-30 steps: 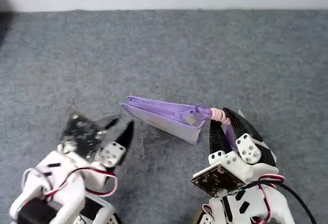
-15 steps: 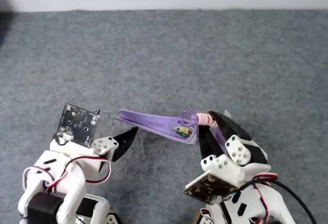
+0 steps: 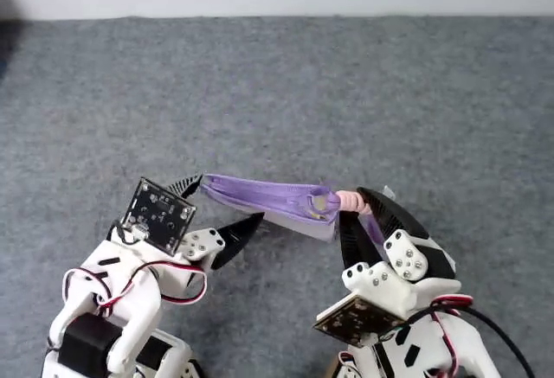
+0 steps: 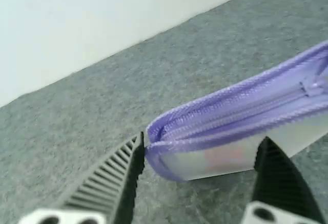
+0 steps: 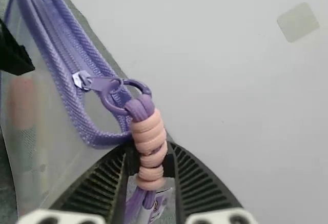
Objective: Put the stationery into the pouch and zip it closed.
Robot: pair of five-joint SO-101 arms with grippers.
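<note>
On the left, the left arm's dark circuit board (image 3: pixel 158 214) carries specks of print too fine to read. Ahead of it the left gripper (image 3: pixel 216 208) has its fingers (image 3: pixel 238 227) spread wide, one on either side of the left end of the purple pouch (image 3: pixel 264 196). In the left wrist view that rounded end of the pouch (image 4: pixel 241 126) sits inside the left gripper (image 4: pixel 202 143), with one ribbed finger (image 4: pixel 130 178) just beside the corner; whether it touches cannot be told. The pouch stands on edge over the grey table (image 3: pixel 389 92), zip uppermost, and the zip looks shut along the stretch seen there. A pink blur shows through its clear side, and nothing on it is legible. Further right the slider (image 5: pixel 84 80) and its purple ring (image 5: pixel 128 93) join a pink ribbed cord (image 5: pixel 148 142). At the pouch's right end this cord (image 3: pixel 351 197) runs into the right gripper (image 3: pixel 363 214), whose fingers (image 5: pixel 202 183) are closed tight on the cord's lower part. The right wrist view shows the pouch (image 5: pixel 31 116) hanging from that cord beside the right gripper (image 5: pixel 148 180). A second board (image 3: pixel 359 317) sits on the right wrist, its markings also unreadable.
</note>
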